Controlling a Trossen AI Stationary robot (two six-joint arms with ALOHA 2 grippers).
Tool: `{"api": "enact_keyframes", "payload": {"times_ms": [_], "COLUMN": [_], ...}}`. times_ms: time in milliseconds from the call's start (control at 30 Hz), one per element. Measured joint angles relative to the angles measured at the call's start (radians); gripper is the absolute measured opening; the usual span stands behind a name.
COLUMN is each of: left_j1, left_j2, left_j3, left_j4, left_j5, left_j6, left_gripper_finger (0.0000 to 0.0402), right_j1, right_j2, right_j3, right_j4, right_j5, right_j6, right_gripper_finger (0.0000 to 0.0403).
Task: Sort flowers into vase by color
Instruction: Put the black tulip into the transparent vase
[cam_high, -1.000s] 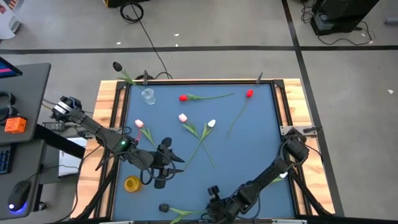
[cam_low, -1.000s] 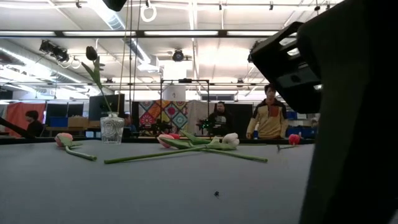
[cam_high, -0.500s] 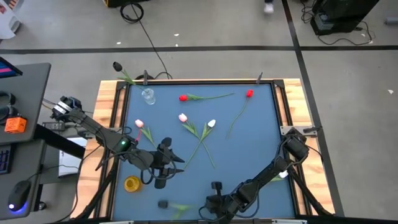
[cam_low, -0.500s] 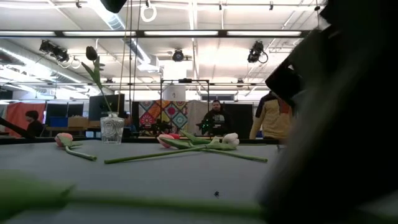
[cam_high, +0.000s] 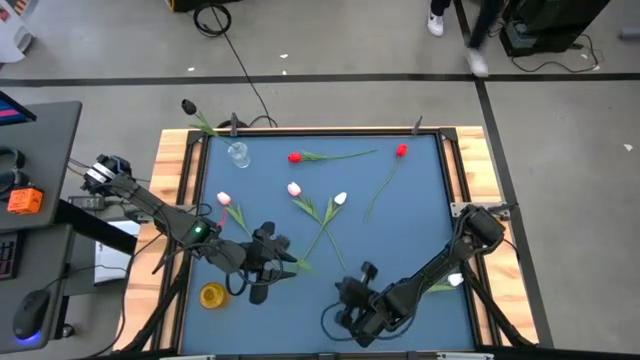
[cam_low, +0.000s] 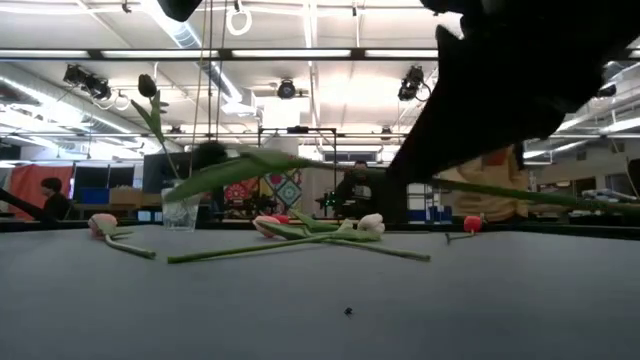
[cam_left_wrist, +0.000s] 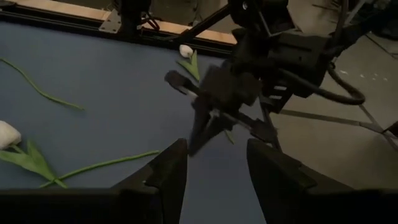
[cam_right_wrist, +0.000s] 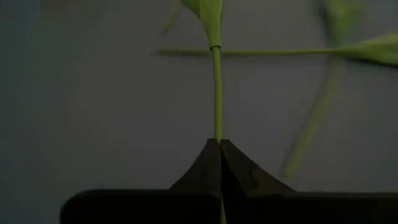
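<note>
Flowers: tulips lie scattered on the blue counter (cam_high: 420, 215) — a red one (cam_high: 294, 157) and another red one (cam_high: 401, 151) toward the far edge, two pink ones (cam_high: 224, 200) (cam_high: 293, 189) and a white one (cam_high: 340, 199) near the middle, the pink and white stems crossing.
Dark flower: one dark-headed tulip (cam_high: 187, 105) stands in the clear glass vase (cam_high: 238, 153) at the far left corner, its head leaning out past the counter's edge.
Held flower: a green stem (cam_right_wrist: 216, 93) runs straight out from the right tool (cam_right_wrist: 219, 148), lifted off the counter; the low view shows the stem and a leaf (cam_low: 235, 170) in the air across the scene.
Right tool: fingertips pressed fully together on that stem, over the near middle of the counter (cam_high: 360, 275).
Left tool: fingers (cam_left_wrist: 168, 171) apart with nothing between them, over the near left part of the counter (cam_high: 290, 262), facing the right arm.
Yellow object: a small yellow round thing (cam_high: 212, 295) sits near the left front corner, just beside the left arm.
Room: people stand beyond the far edge in the low view (cam_low: 356, 190); a person's legs (cam_high: 470, 30) show on the floor in the high view.
</note>
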Motion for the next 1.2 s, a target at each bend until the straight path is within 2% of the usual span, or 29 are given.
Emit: {"api": "enact_keyframes", "payload": {"times_ms": [200,367,567,800,933,1033,1100,1200], "left_j1": [0.001,0.026,0.094,0.132,0.145,0.156,0.156,0.164], "left_j2": [-0.001,-0.002,-0.002,-0.002,-0.002,0.0,0.002,0.002], "left_j3": [0.0,0.0,0.0,0.0,0.0,0.0,0.0,0.0], "left_j4": [-0.001,-0.001,0.018,0.191,0.292,0.342,0.362,0.38], "left_j5": [-0.102,-0.218,-0.229,-0.165,-0.127,-0.081,-0.08,-0.08], "left_j6": [-0.053,-0.12,-0.132,-0.044,0.014,0.036,0.056,0.088], "left_gripper_finger": [0.0171,0.0171,0.0172,0.0172,0.0172,0.0172,0.0172,0.0172], "right_j1": [-0.002,-0.003,-0.007,-0.006,-0.014,-0.032,-0.049,-0.08], "right_j2": [-0.057,-0.108,-0.166,-0.248,-0.293,-0.318,-0.327,-0.337], "right_j3": [0.0,0.0,0.0,0.001,0.001,0.001,0.001,0.001], "right_j4": [-0.173,-0.206,-0.202,-0.184,-0.171,-0.125,-0.066,0.084], "right_j5": [0.18,0.306,0.457,0.603,0.647,0.645,0.609,0.489], "right_j6": [0.186,0.148,0.106,0.104,0.066,-0.033,-0.131,-0.349], "right_gripper_finger": [0.0,0.0,0.0,0.0,0.0,0.0,0.0,0.0]}}
